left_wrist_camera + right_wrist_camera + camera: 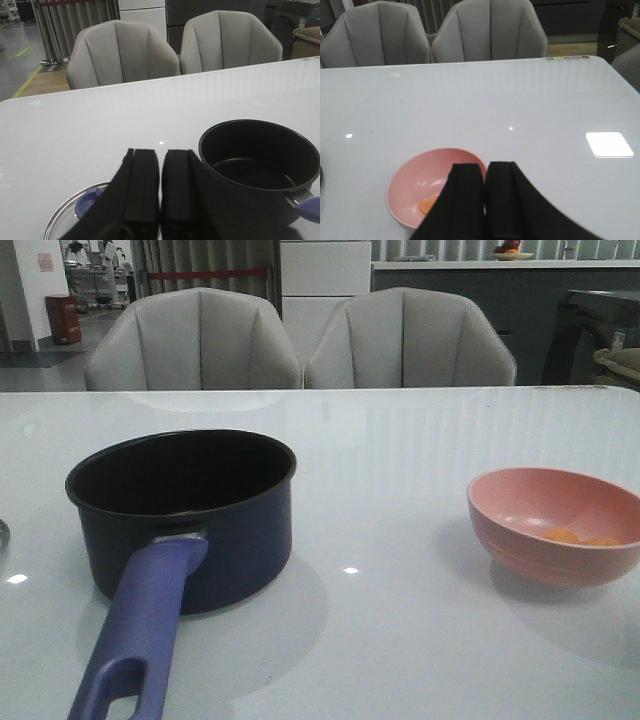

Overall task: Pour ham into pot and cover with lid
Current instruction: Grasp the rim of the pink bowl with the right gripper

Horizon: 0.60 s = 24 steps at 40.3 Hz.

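Two sets of jaws are seen, one in each wrist view, and both are pressed together with nothing between them. The left jaws point(160, 187) are held above the table point(100, 125), with the lid point(75, 215) lying flat just beneath and behind them; only part of its steel rim, glass and purple-blue knob is visible past the fingers point(142, 185). The pot point(260, 170) stands upright on the table close beside these jaws, its black interior empty and the stub of its handle turned away from the lid. In the front view the pot point(185, 515) is shown with its long handle pointing toward the camera, the slot near the end.

The right jaws point(485, 200) are held over the near edge of the pink bowl point(420, 187), which rests on the table directly below them. The ham point(426, 205) lies inside the bowl as small orange chunks, partly hidden by the fingers point(465, 200). The bowl and pot are set well apart. Two grey chairs point(300, 340) are seen beyond the table.
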Motion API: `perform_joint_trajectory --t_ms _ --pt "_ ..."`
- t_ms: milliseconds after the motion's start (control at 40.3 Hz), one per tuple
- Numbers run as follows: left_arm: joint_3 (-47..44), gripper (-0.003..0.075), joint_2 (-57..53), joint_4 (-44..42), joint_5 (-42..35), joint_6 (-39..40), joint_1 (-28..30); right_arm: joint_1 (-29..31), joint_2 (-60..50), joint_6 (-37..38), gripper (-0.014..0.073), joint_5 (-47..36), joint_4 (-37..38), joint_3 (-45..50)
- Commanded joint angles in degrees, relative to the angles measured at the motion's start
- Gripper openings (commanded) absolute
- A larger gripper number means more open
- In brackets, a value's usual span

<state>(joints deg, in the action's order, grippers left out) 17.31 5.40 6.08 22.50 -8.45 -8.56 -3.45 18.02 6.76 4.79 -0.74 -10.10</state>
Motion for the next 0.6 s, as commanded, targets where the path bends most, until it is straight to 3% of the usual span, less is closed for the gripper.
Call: perform_joint_trajectory --t_ms 0,99,298,571 --pt "1.53 0.0115 0.67 0.16 -4.80 0.18 -0.38 0.06 2.14 0.36 0.0154 -4.79 -1.58 -2.44" --pt "1.53 0.0115 0.67 -0.06 -4.80 0.18 -0.38 0.06 5.54 0.30 0.0157 5.69 -2.15 -6.36" --pt "1.53 0.0115 0.67 -0.46 -4.80 0.18 -0.38 0.06 16.38 0.25 0.0179 15.38 -1.89 -16.50" --pt "1.53 0.0115 0.67 -0.46 -4.40 0.18 -0.38 0.06 32.87 0.29 0.0488 31.36 -2.55 -31.26"
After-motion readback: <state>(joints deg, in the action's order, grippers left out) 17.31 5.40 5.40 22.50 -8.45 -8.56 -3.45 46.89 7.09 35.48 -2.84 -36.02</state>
